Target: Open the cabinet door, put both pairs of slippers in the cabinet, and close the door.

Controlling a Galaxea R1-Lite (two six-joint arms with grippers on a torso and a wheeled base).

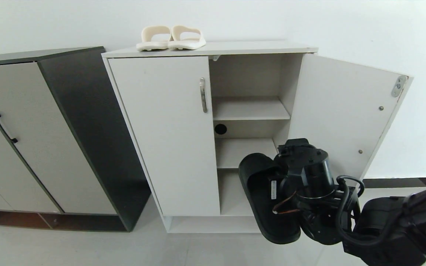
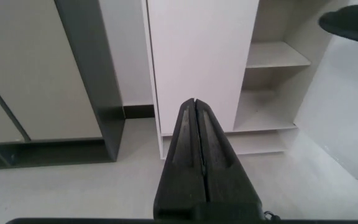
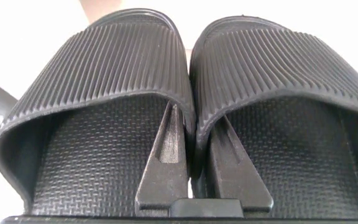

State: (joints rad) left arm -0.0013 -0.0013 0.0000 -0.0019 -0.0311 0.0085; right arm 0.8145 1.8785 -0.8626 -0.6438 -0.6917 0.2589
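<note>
The white cabinet (image 1: 161,129) stands with its right door (image 1: 342,111) swung open and its left door (image 1: 165,136) shut. The black slippers (image 1: 268,199) hang in front of the cabinet's open half, low down, outside the carcass and not yet on any shelf. The right gripper (image 3: 194,165) has one finger inside each slipper and pinches their two inner side walls together. The left gripper (image 2: 194,143) is back from the cabinet's front, its fingers pressed together on nothing. The cream slippers (image 1: 171,38) sit on the cabinet's top, above the shut door.

The hold looks like the main risk. Only soft strap walls are clamped (not the soles), so the pair may sag, twist or slide out as the arm pushes inward. The pair side by side also looks wide for the open half. A toe could catch the front edge of the lower shelf (image 1: 242,151) or the edge of the shut door and be pried loose. The arm is close to the open door and could knock it wider or swing it against the wrist. A tilted release could leave a heel sticking out of the cabinet, which would block the door from closing.
</note>
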